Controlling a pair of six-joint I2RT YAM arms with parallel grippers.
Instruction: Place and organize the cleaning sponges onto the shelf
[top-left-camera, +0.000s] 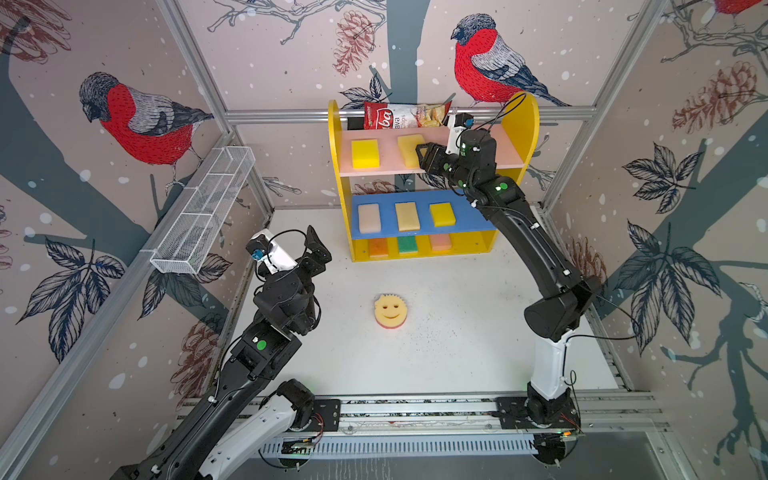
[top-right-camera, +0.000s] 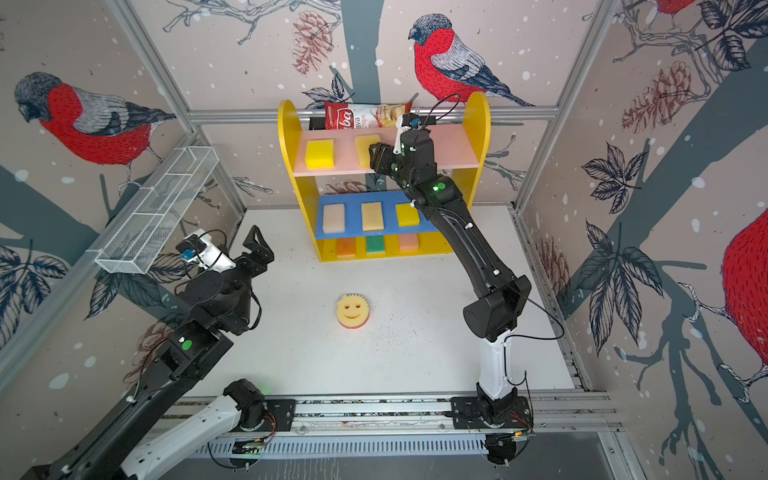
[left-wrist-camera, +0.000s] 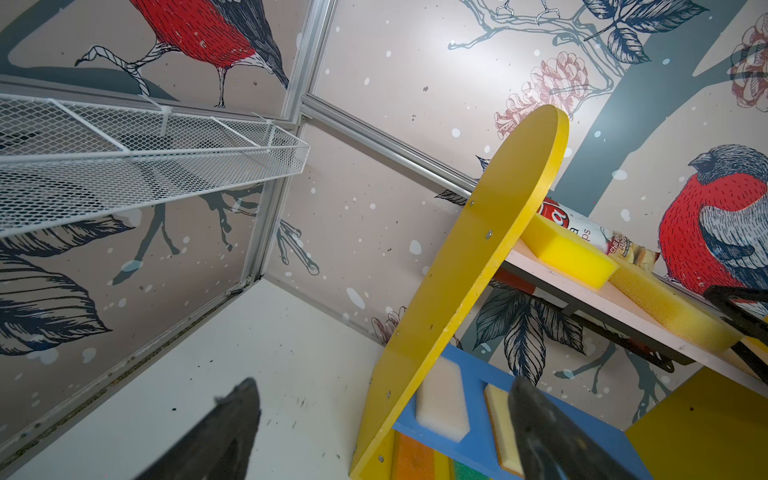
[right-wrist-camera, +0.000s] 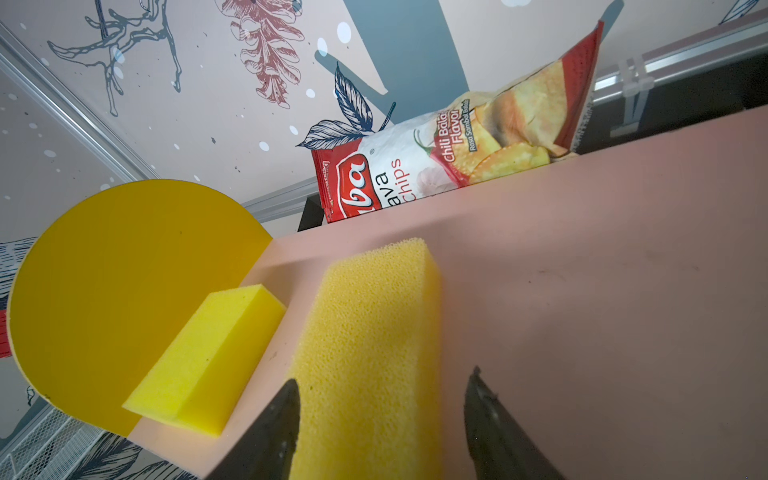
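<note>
A: Right gripper (right-wrist-camera: 384, 376)?
B: Jaws stood apart, straddling the pale yellow sponge (right-wrist-camera: 374, 324). It lay flat on the shelf's (top-left-camera: 528, 120) pink board (right-wrist-camera: 582, 270), long axis front to back.
A: What remained?
B: The smiley sponge (top-left-camera: 390, 311), alone on the white table (top-left-camera: 457, 357). It is round, with no axis to match. Left gripper (top-left-camera: 320, 249), spread wide and empty, judged nearer.
A: Room?
B: Bare pink board on the pale sponge's right.

Bullfinch-and-pinecone wallpaper walls (top-left-camera: 291, 62) enclose a speckled white floor (top-left-camera: 457, 353).
</note>
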